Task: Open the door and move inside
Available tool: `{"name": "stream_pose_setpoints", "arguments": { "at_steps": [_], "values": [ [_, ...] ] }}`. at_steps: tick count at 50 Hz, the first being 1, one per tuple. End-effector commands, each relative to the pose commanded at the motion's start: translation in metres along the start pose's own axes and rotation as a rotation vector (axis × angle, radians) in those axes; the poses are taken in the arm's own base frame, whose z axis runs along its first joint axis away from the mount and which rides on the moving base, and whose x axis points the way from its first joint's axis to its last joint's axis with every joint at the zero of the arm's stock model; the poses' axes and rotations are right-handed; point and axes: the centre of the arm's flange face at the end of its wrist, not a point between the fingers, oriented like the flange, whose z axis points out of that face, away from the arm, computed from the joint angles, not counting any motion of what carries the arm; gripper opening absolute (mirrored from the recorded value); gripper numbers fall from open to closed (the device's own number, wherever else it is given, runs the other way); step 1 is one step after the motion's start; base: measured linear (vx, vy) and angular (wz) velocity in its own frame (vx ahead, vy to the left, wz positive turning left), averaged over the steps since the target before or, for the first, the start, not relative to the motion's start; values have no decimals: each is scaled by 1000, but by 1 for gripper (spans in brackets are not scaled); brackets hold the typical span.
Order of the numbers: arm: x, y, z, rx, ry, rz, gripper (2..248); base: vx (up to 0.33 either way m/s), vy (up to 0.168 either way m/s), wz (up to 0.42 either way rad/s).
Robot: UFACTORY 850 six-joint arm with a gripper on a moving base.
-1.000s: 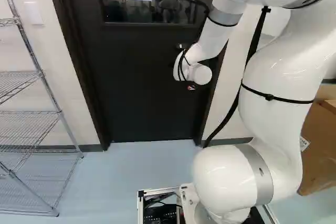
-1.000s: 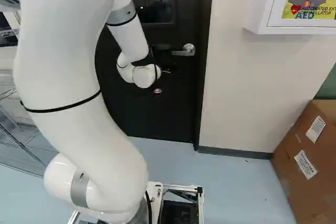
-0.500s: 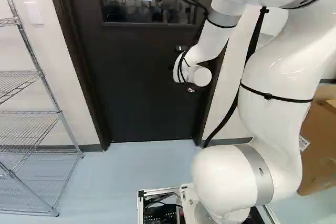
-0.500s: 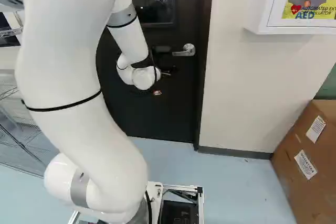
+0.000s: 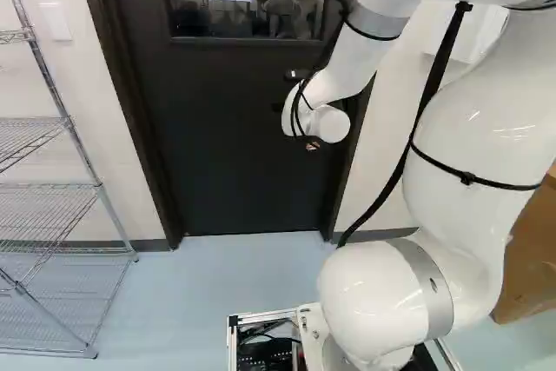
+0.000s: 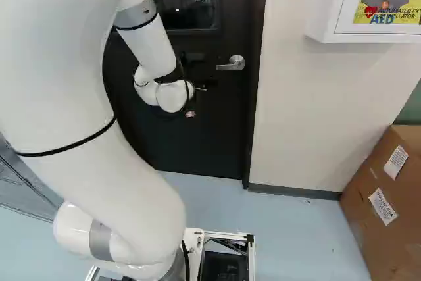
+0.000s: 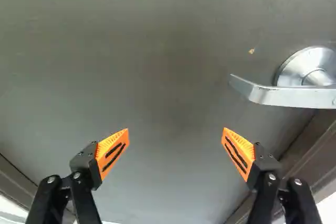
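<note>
The dark door (image 5: 234, 145) stands closed in its frame, a window in its upper part. Its silver lever handle (image 6: 230, 64) shows in the right base view, right of my wrist. My gripper (image 6: 191, 114), mostly hidden behind the wrist, is in front of the door, left of and lower than the handle. In the wrist view the gripper (image 7: 175, 132) is open, its orange pads far apart with only the door's surface ahead. The lever (image 7: 294, 96) lies ahead and to the side, beyond one finger, touched by neither.
Wire shelving (image 5: 52, 188) stands by the wall left of the door. Right of the door, a white wall cabinet (image 6: 322, 4) hangs above head of the floor boxes, with a cardboard box (image 6: 388, 208) below. The door frame (image 6: 255, 97) edges the handle side.
My upper arm has drawn back toward the cameras, and the wrist has shifted a little to the left, away from the handle. The base and the door have not moved.
</note>
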Motion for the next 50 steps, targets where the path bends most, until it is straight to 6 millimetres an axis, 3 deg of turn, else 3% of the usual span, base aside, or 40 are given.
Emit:
{"name": "stream_pose_setpoints", "arguments": {
  "at_steps": [50],
  "values": [
    [50,0,-13,1,116,0,247,0,0,0]
  ]
}}
